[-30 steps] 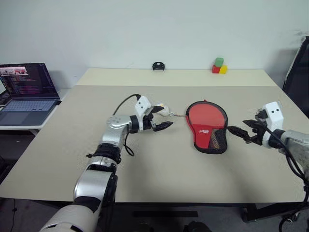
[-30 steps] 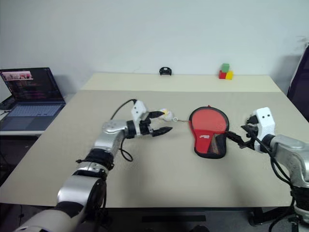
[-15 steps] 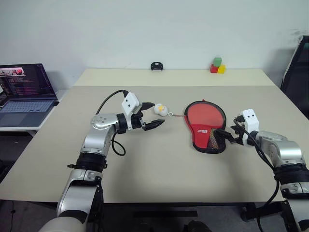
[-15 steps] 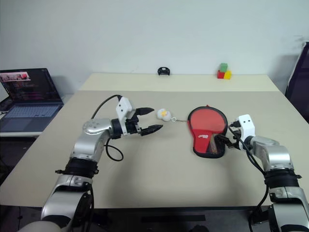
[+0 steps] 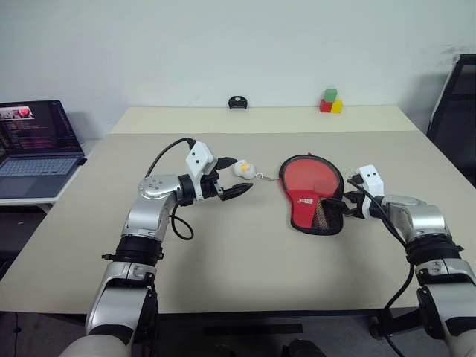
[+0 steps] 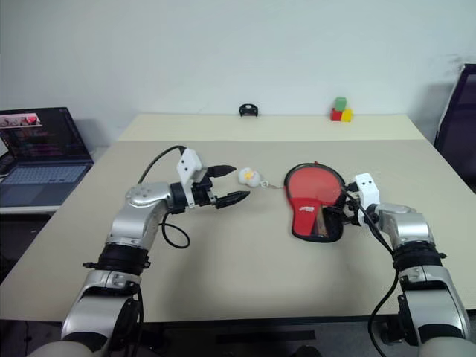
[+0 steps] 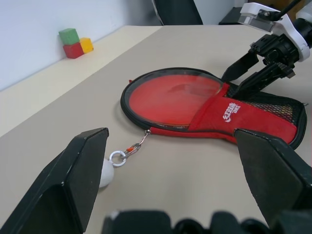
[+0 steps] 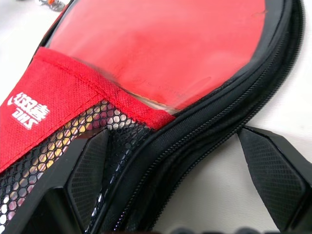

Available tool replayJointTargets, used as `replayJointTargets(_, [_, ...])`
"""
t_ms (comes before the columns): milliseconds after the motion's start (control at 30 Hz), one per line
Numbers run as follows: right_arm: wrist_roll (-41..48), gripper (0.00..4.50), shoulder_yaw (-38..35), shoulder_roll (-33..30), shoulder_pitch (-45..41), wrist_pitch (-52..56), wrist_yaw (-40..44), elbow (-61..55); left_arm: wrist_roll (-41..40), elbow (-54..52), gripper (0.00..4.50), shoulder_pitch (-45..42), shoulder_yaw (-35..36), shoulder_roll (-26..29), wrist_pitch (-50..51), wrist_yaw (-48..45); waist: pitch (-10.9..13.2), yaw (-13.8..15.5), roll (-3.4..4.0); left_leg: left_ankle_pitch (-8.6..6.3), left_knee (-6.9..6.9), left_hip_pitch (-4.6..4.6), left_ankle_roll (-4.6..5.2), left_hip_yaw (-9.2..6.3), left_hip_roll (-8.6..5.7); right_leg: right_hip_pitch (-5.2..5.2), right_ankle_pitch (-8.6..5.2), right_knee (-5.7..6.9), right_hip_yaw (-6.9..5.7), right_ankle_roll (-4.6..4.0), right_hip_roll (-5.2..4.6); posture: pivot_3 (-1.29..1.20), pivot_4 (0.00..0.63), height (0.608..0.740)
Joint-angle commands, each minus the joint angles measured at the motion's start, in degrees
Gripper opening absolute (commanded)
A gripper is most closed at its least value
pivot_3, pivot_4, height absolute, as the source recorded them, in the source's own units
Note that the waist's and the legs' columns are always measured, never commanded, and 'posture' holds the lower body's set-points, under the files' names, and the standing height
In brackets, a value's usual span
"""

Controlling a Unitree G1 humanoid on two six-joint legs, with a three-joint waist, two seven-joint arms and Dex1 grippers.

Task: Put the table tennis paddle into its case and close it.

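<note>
Paddle [image 7: 173,97] and case [image 5: 312,201] lie together on the table [image 5: 245,253], just ahead of the right gripper [image 5: 346,206]: the round red face rests inside the pouch, seen through its clear window, with the red lettered flap and black mesh pocket nearest that gripper. Its black fingers [image 8: 273,180] stand wide, straddling the black zippered rim on the case's near side, close to it or touching (which of the two cannot be told), and hold nothing. The left gripper [image 5: 236,187] is also wide and empty, pointing across the table at the case, with the white-yellow zipper charm [image 5: 242,169] just beside its tips and the case beyond that. Judging by this, insertion looks done and closing is the step in hand. The next move likely calls for the right gripper to pin the rim while the left takes the charm and draws the zip round.
</note>
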Motion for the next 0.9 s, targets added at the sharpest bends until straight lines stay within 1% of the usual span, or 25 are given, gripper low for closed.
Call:
replayJointTargets(33, [-1.39,4.49,1.60,1.24,-0.95,0.66,1.72,1.13,-0.61,-1.87,4.50,-1.36,-0.02,1.07,-1.12,-0.02,0.00,-0.14,0.00,0.00,0.00,0.00,0.00,0.00,0.00,0.00,0.00,0.00,0.00,0.00,0.00,0.00,0.150,0.740])
replayJointTargets(133, [-2.22,3.87,2.08,1.53,-1.10,0.79,2.18,1.15,-0.46,-1.87,4.50,-0.87,0.11,1.64,-1.37,0.01,0.00,-0.45,0.00,0.00,0.00,0.00,-0.01,0.00,0.01,0.00,0.00,0.01,0.02,0.00,0.00,0.00,0.150,0.740])
replayJointTargets(433, [-1.65,1.05,-0.41,2.37,-0.61,4.08,2.26,0.01,-0.54,-1.93,4.50,-0.17,0.09,2.54,-1.81,0.18,-0.06,-0.54,-0.05,0.01,0.01,0.03,-0.02,-0.02,0.01,0.02,0.02,0.06,0.03,-0.03,-0.01,0.00,0.150,0.740])
replayJointTargets(567, [-1.27,0.02,-1.12,2.37,-0.60,5.46,2.41,-0.59,-0.52,-1.74,4.50,-0.28,-0.05,2.59,-1.98,0.08,-0.06,-0.53,-0.05,0.02,0.01,0.03,-0.03,-0.04,0.01,0.02,0.02,0.07,0.03,-0.04,-0.01,0.00,0.150,0.740])
replayJointTargets(667, [-0.69,0.00,-2.37,2.33,-0.92,6.68,2.20,-0.44,-0.37,-1.37,4.50,-0.15,-0.24,2.98,-2.17,-0.48,-0.06,-0.50,-0.05,0.02,0.01,0.01,-0.03,-0.05,0.01,0.01,0.02,0.06,0.04,-0.04,-0.01,0.00,0.150,0.740])
replayJointTargets(733, [0.33,0.00,-3.17,2.89,-1.01,8.42,2.19,-1.67,-0.57,-2.12,4.50,1.29,-0.60,4.35,-1.57,-2.48,-0.06,-0.53,-0.04,0.02,0.00,0.01,-0.03,-0.06,0.01,0.01,0.02,0.05,0.04,-0.04,-0.01,0.00,0.150,0.740])
replayJointTargets(800, [1.36,0.00,-3.32,3.61,-0.61,10.27,2.12,-4.02,-1.03,-3.40,4.50,3.18,-1.24,6.06,-0.87,-5.09,-0.06,-0.79,-0.03,0.02,-0.03,0.02,-0.03,-0.05,0.01,-0.01,0.02,0.05,0.06,-0.04,0.00,0.00,0.150,0.740])
replayJointTargets(900, [3.10,0.00,-2.40,5.64,1.56,13.40,1.88,-11.90,-2.60,-7.07,4.50,7.85,-2.06,9.88,0.86,-10.50,-0.06,-1.01,-0.02,0.01,-0.07,0.00,-0.03,-0.07,0.07,-0.04,0.02,0.02,0.09,-0.05,0.00,0.00,0.150,0.740])
